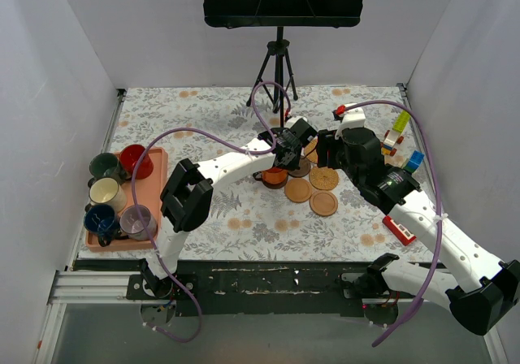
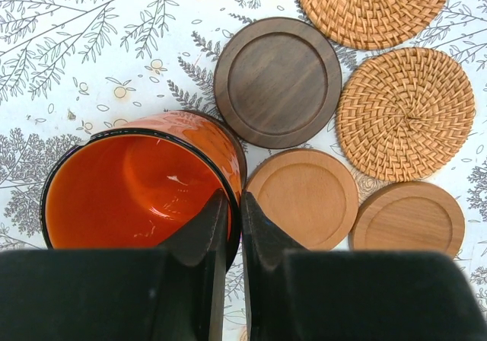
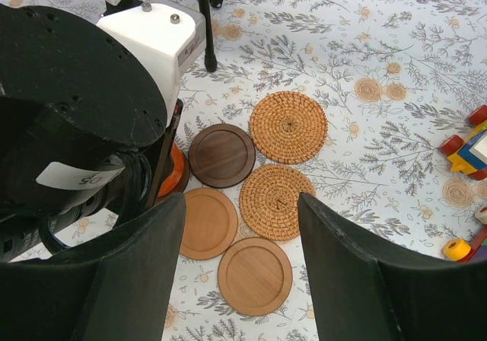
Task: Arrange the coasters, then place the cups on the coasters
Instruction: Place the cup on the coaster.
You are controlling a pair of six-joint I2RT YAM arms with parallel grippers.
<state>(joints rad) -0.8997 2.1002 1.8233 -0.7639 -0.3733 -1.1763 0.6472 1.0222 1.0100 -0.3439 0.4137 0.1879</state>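
The left gripper [image 2: 234, 200] is pressed together on the wall of the orange cup [image 2: 144, 189], one finger inside the rim and one outside. The cup stands upright near the middle of the table [image 1: 203, 108], just beside the dark brown coaster [image 2: 278, 81] and a wooden coaster [image 2: 304, 198]. A dark edge shows beneath it, probably another coaster, but whether the cup rests on it cannot be told. The right gripper [image 3: 242, 204] hangs spread and empty over the rattan coasters [image 3: 278, 202].

Such a thin one-wall pinch could let the cup swing, or seat it off-centre on a raised lip so that it tips on release. The coasters lie packed close, so neighbouring cups may knock together, and the two arms are near enough to collide. Five cups [image 1: 107, 192] wait on the tray [image 1: 157, 162] at the table's left edge.
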